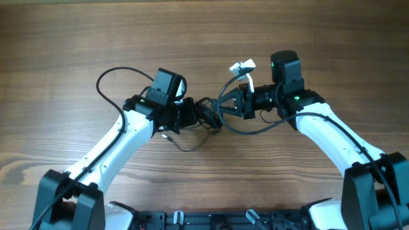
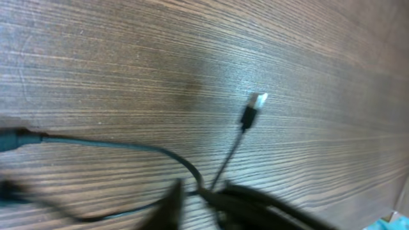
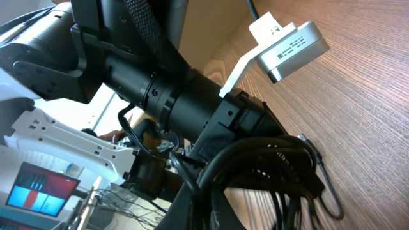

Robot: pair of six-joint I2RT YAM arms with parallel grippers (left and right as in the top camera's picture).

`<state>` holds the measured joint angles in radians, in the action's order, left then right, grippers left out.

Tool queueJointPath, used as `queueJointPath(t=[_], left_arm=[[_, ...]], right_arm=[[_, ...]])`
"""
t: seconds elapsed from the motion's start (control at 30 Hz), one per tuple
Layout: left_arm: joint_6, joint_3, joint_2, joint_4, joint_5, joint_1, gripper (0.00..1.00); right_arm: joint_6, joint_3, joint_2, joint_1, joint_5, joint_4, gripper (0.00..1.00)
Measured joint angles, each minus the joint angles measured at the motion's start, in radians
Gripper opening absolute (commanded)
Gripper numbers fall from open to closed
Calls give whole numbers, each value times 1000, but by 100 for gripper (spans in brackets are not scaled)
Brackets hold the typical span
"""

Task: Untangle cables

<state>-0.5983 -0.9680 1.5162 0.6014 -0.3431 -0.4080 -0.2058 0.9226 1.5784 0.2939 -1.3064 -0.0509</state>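
— Where are the cables [image 1: 208, 120]?
— Bunched at the right end effector [image 1: 224, 107], which is clamped closed on them
— And the left end effector [image 1: 193, 115]?
— At that bunch too; grip unclear

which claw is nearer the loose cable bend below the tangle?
Left. Left claw sits just above the cable bend in the overhead view; the right claw is farther, up and right.
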Motion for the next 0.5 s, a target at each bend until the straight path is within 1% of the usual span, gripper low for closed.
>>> queueJointPath(t=[0.13, 0.2, 0.27, 0.37, 0.43, 0.5], left_arm=[[13, -1, 1, 14, -18, -3, 4], [31, 0, 5, 11, -63, -2, 4], [68, 0, 8, 11, -146, 0, 4], [122, 1, 8, 9, -278, 27, 4], [153, 4, 2, 3, -365, 59, 4], [173, 4, -24, 0, -426, 96, 4]], right_arm=[[-8, 0, 0, 3, 57, -4, 5], [-10, 0, 0, 3, 109, -4, 5], [-9, 0, 0, 2, 185, -15, 5], [-9, 0, 0, 2, 288, -60, 16], [-6, 0, 0, -2, 358, -95, 20], [-9, 0, 0, -2, 394, -125, 34]])
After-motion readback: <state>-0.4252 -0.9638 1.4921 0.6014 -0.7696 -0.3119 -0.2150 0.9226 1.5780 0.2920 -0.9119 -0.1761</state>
